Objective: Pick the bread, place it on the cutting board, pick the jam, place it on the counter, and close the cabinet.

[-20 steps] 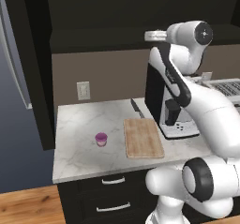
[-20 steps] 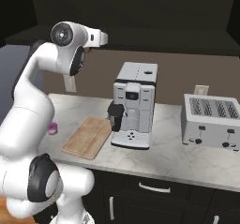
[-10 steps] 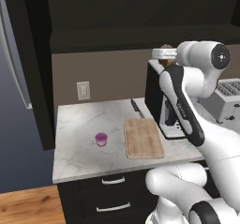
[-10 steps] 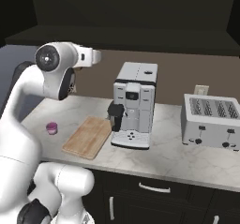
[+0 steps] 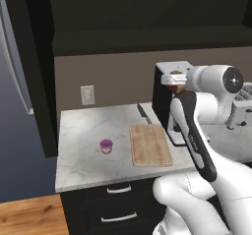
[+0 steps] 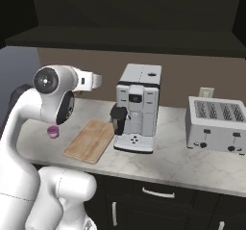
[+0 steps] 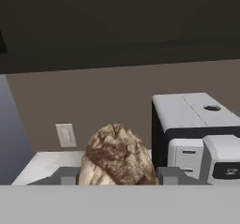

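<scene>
— Gripping anything, that gripper [image 7: 117, 178]?
— Yes, it is clenching the bread [image 7: 117, 156] at the bottom centre of the hand view.
— And in the left base view?
— The loaf is sitting right of centre, high above the cutting board [image 5: 150, 144]; the jam [image 5: 106, 145] is standing left of it on the counter [image 5: 83, 145].

Bread [image 7: 117, 156] clamped between end effector [image 7: 116, 175] fingers, held up in air; coffee machine [image 7: 199, 134] at right, wall outlet [image 7: 65, 135] behind left, bench [image 7: 44, 164] below
</scene>
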Tool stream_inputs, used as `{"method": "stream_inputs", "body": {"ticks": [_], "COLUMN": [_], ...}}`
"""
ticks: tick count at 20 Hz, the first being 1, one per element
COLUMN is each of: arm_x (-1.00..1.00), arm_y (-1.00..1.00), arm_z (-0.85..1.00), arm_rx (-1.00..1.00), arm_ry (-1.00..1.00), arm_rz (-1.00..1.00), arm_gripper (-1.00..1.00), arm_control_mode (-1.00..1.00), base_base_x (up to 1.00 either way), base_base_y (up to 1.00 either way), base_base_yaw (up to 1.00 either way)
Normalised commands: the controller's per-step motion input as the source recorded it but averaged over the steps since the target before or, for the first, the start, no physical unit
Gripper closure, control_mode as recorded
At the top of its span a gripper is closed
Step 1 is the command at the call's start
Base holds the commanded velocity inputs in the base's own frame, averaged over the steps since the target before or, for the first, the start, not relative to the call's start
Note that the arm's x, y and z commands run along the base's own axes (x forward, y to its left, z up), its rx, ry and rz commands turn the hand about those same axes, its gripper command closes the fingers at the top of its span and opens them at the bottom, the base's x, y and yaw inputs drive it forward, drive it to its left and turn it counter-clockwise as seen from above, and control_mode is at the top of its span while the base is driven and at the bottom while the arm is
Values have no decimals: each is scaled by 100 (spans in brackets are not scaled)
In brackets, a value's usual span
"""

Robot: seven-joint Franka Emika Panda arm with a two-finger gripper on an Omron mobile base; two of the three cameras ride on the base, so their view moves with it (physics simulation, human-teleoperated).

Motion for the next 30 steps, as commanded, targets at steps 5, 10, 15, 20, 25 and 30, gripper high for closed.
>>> {"method": "stream_inputs", "body": {"ticks": [5,10,15,20,25,30], "arm_x": [-14,-7,0,0,0,0], "arm_y": [0,0,0,0,0,1], "arm_z": [-52,-54,-49,-48,-59,-59], "arm_rx": [0,0,0,0,-1,-2], "arm_ry": [15,12,4,0,-1,-3], "arm_rz": [0,0,0,0,0,0], "arm_gripper": [100,100,100,100,100,100], "arm_control_mode": [-100,-100,-100,-100,-100,-100], "base_base_x": [0,0,0,0,0,0], "base_base_y": [0,0,0,0,0,0], "base_base_yaw": [0,0,0,0,0,0]}}
